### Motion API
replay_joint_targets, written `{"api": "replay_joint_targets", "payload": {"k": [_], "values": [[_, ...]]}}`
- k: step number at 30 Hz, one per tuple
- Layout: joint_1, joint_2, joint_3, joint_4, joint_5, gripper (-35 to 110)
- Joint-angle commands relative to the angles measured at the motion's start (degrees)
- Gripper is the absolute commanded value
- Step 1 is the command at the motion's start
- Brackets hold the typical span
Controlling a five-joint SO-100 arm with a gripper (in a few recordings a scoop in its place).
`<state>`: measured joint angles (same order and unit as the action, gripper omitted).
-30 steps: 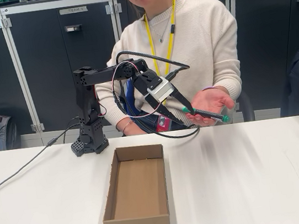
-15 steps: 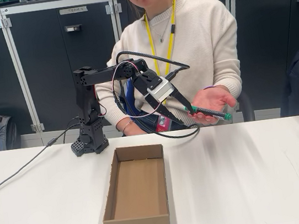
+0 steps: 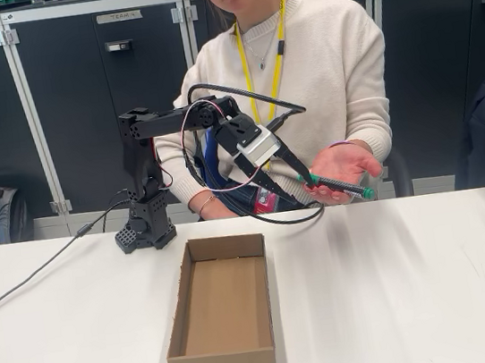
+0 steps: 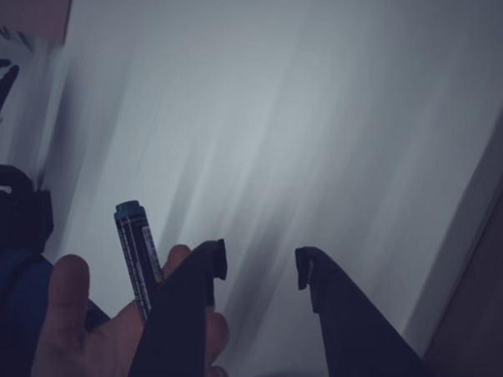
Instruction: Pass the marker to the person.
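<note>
Dark cabinets stand behind the white bench (image 3: 402, 285). The marker (image 3: 338, 185) lies in the person's hand (image 3: 342, 167); the claw (image 4: 261, 266) gapes empty beside it. Handover looks done; retreat is likely next.

White table (image 3: 419, 283) in front, a row of dark grey cabinet doors (image 3: 79, 114) with pale frames, label strips and handles behind, even indoor light, light floor strip below.

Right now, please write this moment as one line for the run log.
gripper: open, nothing between fingers | marker: lying on person's hand, beside gripper | box: on table, nothing in it
</note>
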<state>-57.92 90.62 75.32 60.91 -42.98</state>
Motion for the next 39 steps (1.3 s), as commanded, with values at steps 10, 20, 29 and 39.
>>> {"api": "replay_joint_targets", "payload": {"k": [10,20,29,39], "values": [[-0.44,4.04,-2.2,0.09,0.26,17],[-0.18,3.96,-1.32,-0.7,0.53,18],[-0.09,4.22,-0.53,-0.44,1.05,18],[0.62,4.13,-0.79,-0.62,0.35,18]]}}
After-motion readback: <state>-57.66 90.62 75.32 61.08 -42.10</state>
